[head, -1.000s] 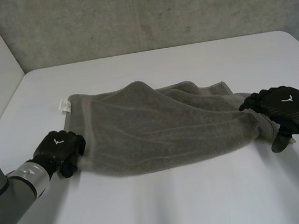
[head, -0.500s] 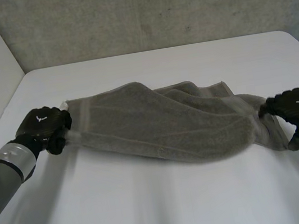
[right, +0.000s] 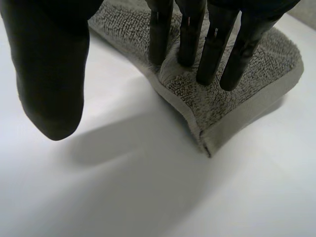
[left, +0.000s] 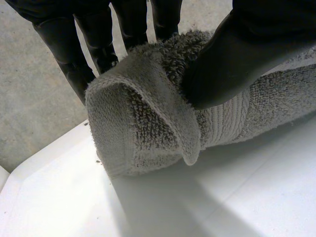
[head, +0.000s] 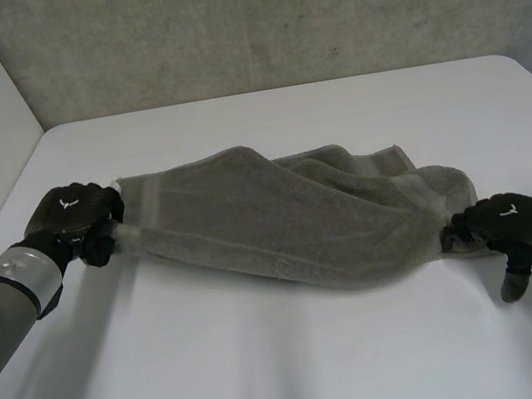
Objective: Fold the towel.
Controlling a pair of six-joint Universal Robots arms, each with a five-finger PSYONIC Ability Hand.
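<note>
The towel [head: 280, 223] lay bunched lengthwise on the white table [head: 273, 370], stretched between my hands. My left hand [head: 72, 218] pinched its left end between thumb and fingers. My right hand [head: 507, 220] pressed straight fingers [right: 213, 44] onto the right corner, with the thumb clear of the cloth. Each hand's back bore a small white emblem, too small to read.
</note>
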